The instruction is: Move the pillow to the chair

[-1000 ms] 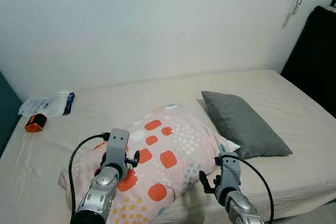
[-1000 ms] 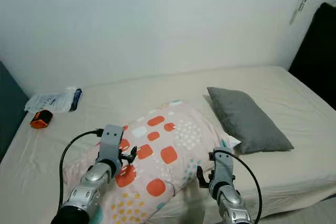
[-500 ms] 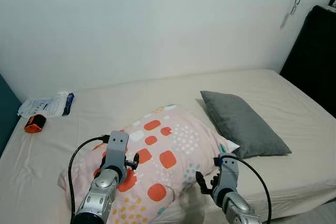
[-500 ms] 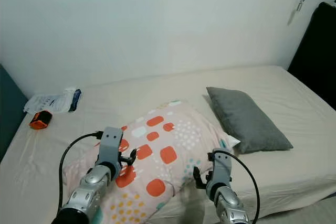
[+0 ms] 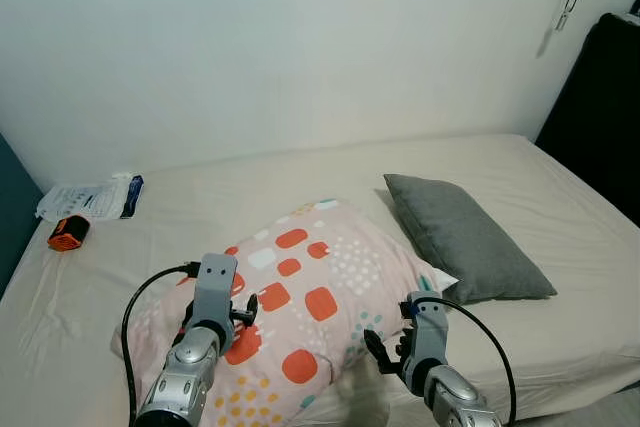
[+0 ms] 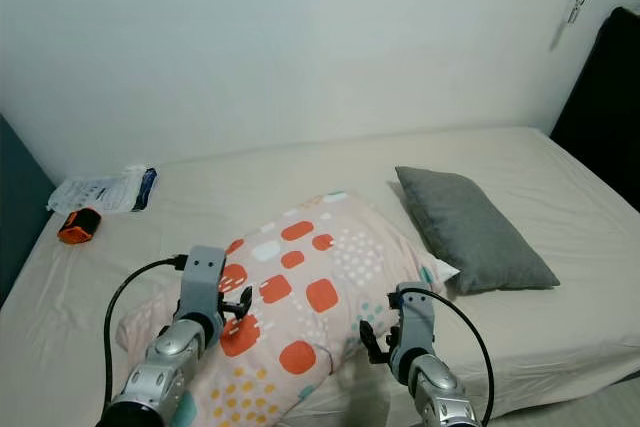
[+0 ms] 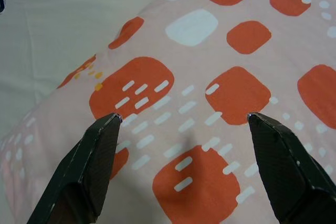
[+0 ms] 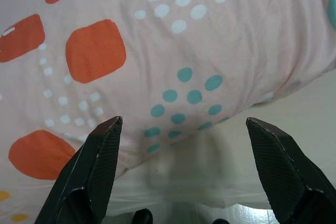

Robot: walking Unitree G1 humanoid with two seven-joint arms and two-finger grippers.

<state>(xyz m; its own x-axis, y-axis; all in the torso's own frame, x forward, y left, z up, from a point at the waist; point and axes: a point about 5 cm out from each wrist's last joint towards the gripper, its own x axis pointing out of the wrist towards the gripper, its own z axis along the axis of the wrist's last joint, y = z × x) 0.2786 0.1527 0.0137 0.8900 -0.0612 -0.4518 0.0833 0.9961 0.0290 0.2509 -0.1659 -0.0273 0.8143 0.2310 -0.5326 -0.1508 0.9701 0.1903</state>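
Observation:
A pink pillow (image 5: 305,292) with orange patches and dots lies on the near part of the beige bed (image 5: 200,207). My left gripper (image 7: 184,115) is open just above the pillow's near-left part, fingers wide apart over the orange patches. Its wrist (image 5: 215,282) sits over the pillow's left side. My right gripper (image 8: 184,120) is open at the pillow's near-right edge, spanning the teal dots and the sheet below. Its wrist (image 5: 422,319) is low, by the bed's front edge. Neither gripper holds anything.
A grey pillow (image 5: 465,237) lies right of the pink one, touching its corner. A white packet (image 5: 85,199) and a small orange and black object (image 5: 65,237) sit at the bed's far left. A tall black shape (image 5: 600,107) stands at the right.
Both wrists have stayed at about the same height. The right gripper has shifted left to the pillow's near-right edge. The pillow has not moved.

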